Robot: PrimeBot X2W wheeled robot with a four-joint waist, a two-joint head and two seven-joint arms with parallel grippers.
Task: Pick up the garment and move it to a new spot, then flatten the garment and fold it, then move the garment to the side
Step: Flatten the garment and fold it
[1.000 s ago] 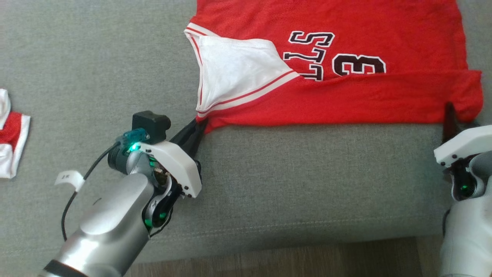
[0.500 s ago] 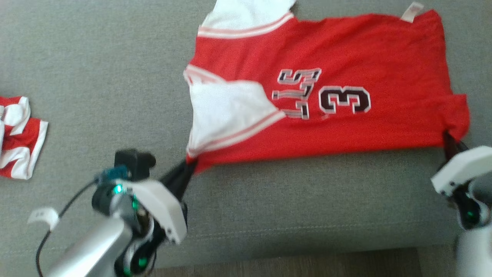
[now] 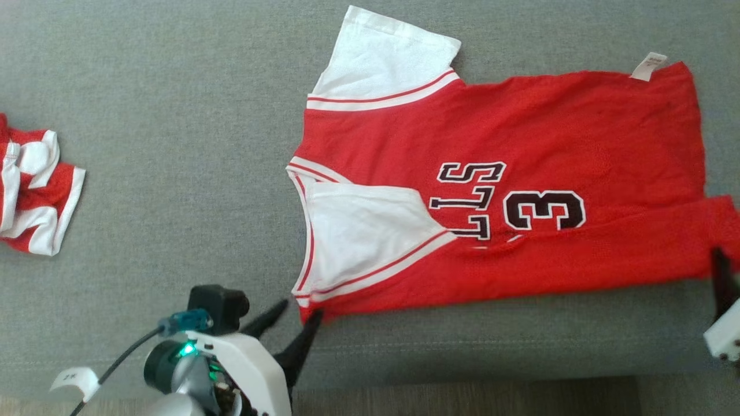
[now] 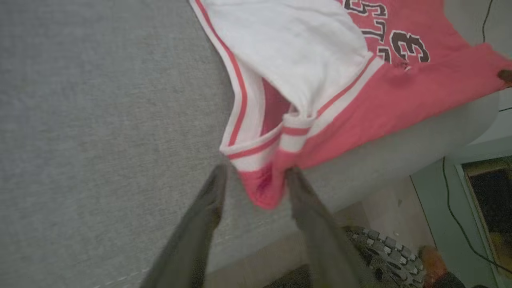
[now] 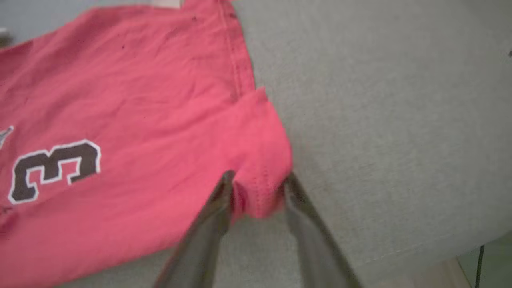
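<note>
Closest in, there's a strip of wooden floor point(image 3: 462, 398) along the bottom of the head view, then the front edge of the grey couch point(image 3: 144, 115). The left gripper point(image 3: 300, 309) sits right at that edge with its jaws apart. The corner of the shirt point(image 3: 520, 127) by the neck pokes into the gap. In the left wrist view that corner is loose in there, touching one finger and clear of the other, so it's not pinched. On the other side, the right gripper point(image 5: 258, 178) is at the hem corner with its jaws parted about as much. The cloth is bunched between the fingers and brushes both, and it looks loose to me rather than clamped.

The shirt is red with white sleeves, spread on the couch with the neck toward the robot's left and the hem toward its right. A number 3 and some letters face up. The near long side is folded over, so the near sleeve point(image 3: 364, 231) lies on top of the red. The far sleeve point(image 3: 387, 58) is flat on the couch, and a small tag point(image 3: 647, 65) sticks out at the far hem corner. Well off to the left is a crumpled pile of red and white clothes point(image 3: 34, 190).
</note>
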